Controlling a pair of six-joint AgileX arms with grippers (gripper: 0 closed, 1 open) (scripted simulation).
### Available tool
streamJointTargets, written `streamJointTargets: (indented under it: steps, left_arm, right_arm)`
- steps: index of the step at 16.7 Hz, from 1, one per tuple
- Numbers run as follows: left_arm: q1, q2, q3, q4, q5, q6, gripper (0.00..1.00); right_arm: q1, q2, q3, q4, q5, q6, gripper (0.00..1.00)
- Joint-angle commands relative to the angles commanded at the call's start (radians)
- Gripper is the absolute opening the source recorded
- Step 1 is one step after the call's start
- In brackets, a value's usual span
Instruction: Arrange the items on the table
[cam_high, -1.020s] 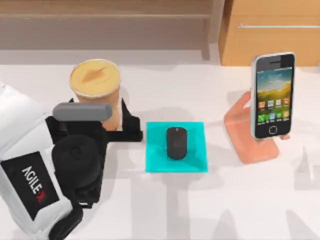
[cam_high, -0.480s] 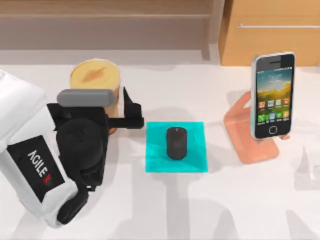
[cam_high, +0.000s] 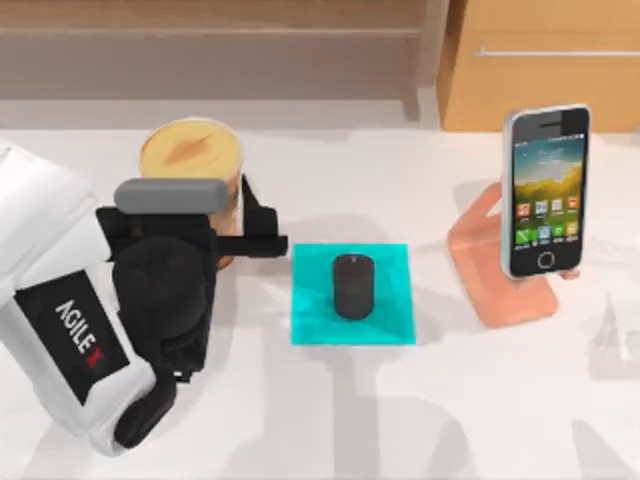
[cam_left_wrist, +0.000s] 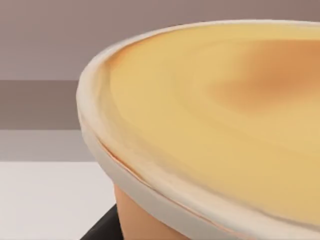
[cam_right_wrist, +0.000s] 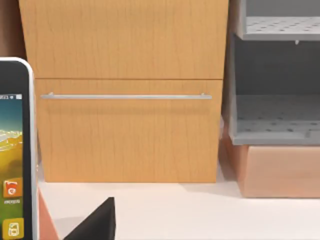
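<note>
Left gripper at table's left side, fingers closed around the cup body; cup upright, no lid, yellow-tan drink visible. Mouse sits centred on cyan mat, mid-table. Smartphone leans upright in pink stand, right side, before wooden cabinet. Right gripper: cannot tell its state
</note>
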Motion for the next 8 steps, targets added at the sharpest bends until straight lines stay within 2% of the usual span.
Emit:
streamJointTargets:
  steps: [7, 8]
  left_arm:
    - [0.0, 0.0, 0.0, 0.0, 0.0, 0.0, 0.02]
    - [0.0, 0.0, 0.0, 0.0, 0.0, 0.0, 0.0]
  right_arm:
    - [0.0, 0.0, 0.0, 0.0, 0.0, 0.0, 1.0]
    - [0.0, 0.0, 0.0, 0.0, 0.0, 0.0, 1.0]
